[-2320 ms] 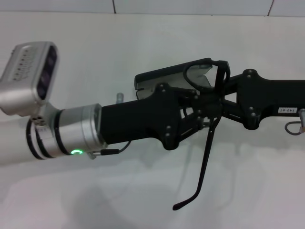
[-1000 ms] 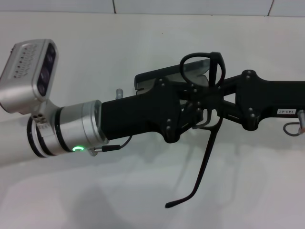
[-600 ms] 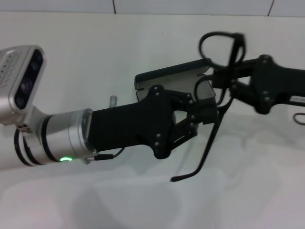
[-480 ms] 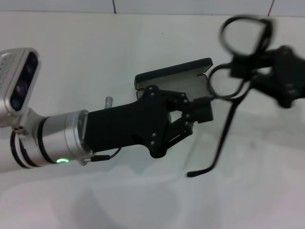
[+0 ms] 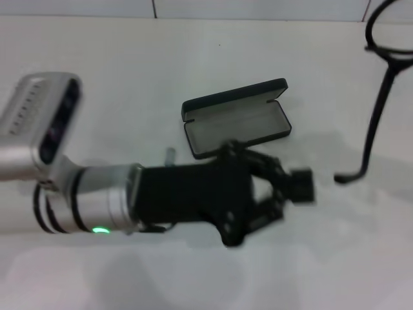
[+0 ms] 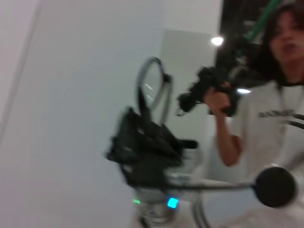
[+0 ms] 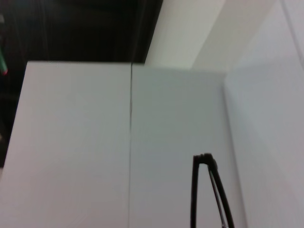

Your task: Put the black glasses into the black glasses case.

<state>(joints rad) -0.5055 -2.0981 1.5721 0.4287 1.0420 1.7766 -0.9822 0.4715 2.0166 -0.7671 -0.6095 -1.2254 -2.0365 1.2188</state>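
The black glasses case [image 5: 235, 126] lies open on the white table, its grey lining bare. The black glasses [image 5: 376, 116] hang in the air at the far right, well above and to the right of the case, one temple arm dangling down. The left wrist view shows my right gripper [image 6: 140, 118] shut on the glasses [image 6: 165, 80], with a lens rim sticking up from it. The right wrist view catches only the temple arms [image 7: 203, 157]. My left gripper [image 5: 298, 188] hovers in front of the case, nearly shut and holding nothing.
The white table [image 5: 161, 77] meets a tiled wall [image 5: 258, 8] at the back. In the left wrist view a person [image 6: 266, 114] stands beyond the table holding a dark device. The left arm's silver wrist camera [image 5: 42, 123] juts up at the left.
The left gripper pulled back toward me, uncovering the case. The right gripper carried the glasses up and to the right, to the edge of the head view.
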